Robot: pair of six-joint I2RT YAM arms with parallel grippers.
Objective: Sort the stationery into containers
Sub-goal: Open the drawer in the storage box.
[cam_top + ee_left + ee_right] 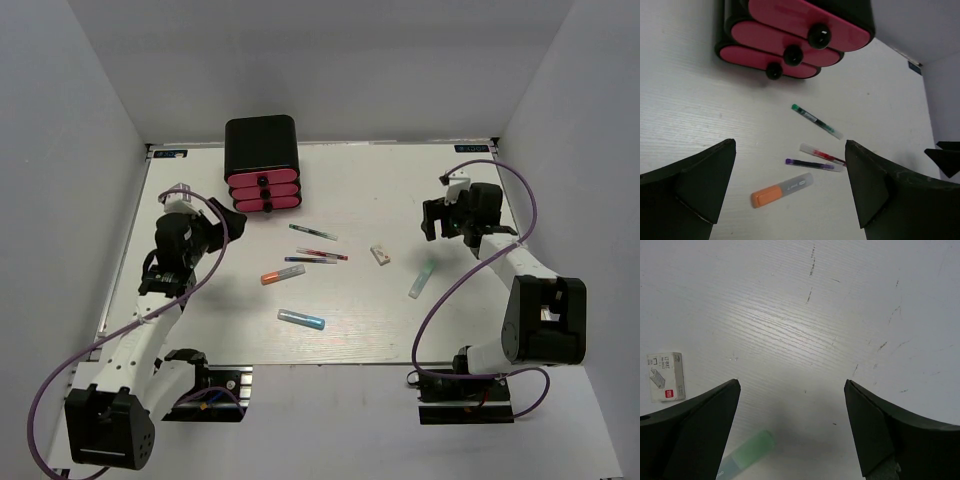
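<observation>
Cabinet [261,145]: at the far edge of the surface [400,185], left of centre; drawers [266,192] stacked in it.
Pens [322,254]: mid-surface, before the cabinet, slightly right.
Left marker [283,274]: just before the pens.
Near marker [301,319]: close to the near edge.
Block [380,256]: right of the pens.
Right marker [421,280]: right of the block, toward the right edge.

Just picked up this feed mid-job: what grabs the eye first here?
A glossy black rounded cabinet holding three pink drawers stands at the far side of the white table, left of centre. Mid-table lie scattered thin pens and stubby markers, an orange-and-grey marker most vivid. The left hand and right hand are open, empty.
</observation>
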